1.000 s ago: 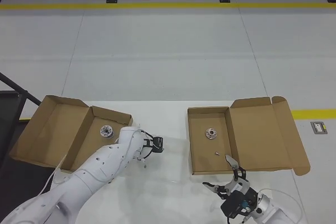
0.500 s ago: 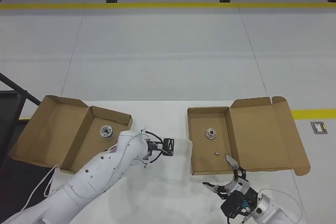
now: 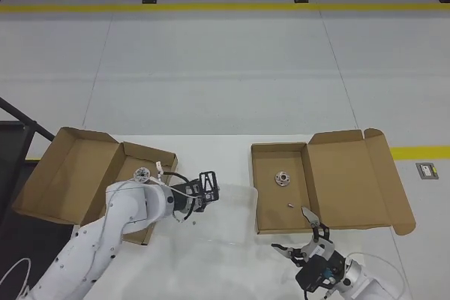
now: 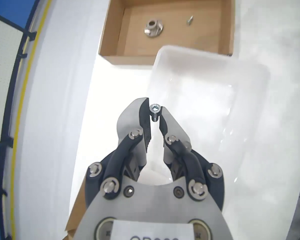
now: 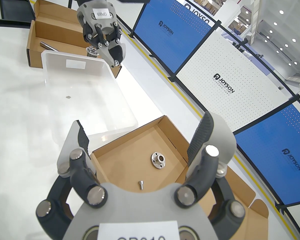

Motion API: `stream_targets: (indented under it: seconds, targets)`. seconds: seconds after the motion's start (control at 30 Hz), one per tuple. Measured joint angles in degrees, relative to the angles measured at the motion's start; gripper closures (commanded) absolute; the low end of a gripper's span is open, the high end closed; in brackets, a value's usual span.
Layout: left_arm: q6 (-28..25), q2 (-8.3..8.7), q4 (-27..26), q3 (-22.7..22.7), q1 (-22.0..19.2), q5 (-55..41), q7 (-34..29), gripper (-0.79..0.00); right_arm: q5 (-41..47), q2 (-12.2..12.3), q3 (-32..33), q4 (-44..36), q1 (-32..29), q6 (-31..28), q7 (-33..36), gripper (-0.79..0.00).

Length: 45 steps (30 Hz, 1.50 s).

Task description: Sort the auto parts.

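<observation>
My left gripper is shut on a small silver bolt, held above the far edge of a clear plastic tray. In the top view this gripper is between the two cardboard boxes. The right cardboard box holds a metal flange and a small bolt. My right gripper hangs open and empty over that box's near edge, above the flange and bolt.
The left box holds a flange and a metal rod. One small part lies in the tray. Both boxes have their lids folded open outward. A black rack stands at the table's left.
My left gripper swung right over the tray, then drew back left and a little farther away; its elbow shifted left. The right arm has stayed still.
</observation>
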Motion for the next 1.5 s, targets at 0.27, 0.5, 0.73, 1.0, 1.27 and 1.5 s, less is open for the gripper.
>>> stream_targets:
  seconds: [0.27,0.5,0.73,1.0,1.27,1.5]
  targets:
    - [-0.91,0.03,1.99,-1.37,0.68,-2.97,5.67,0.0,0.63,-0.36,-0.49,-0.57,0.14,2.52,2.9,-0.785]
    - [-1.35,-0.67,1.37,0.36,-0.28,-5.39,5.25,0.0,5.96,-0.53,4.0,-1.82,-5.15,10.83,-6.19,-0.785]
    - [0.69,-5.44,5.49,11.55,-10.75,-12.4,-2.59,0.0,13.19,-0.62,11.79,-2.73,-14.07,17.26,-18.44,-0.785]
    - [6.05,-15.53,19.54,27.36,-23.49,-19.7,-5.66,0.0,18.63,-1.16,18.44,-4.61,-22.65,21.3,-26.97,-0.785]
    - [11.13,-26.98,34.97,38.49,-28.67,-18.89,-4.61,0.0,18.82,-1.67,21.2,-6.44,-26.27,21.52,-27.84,-0.785]
    - [14.34,-35.06,46.9,42.94,-29.27,-15.57,-3.37,0.0,18.0,-2.07,21.82,-6.91,-26.96,20.92,-27.53,-0.785]
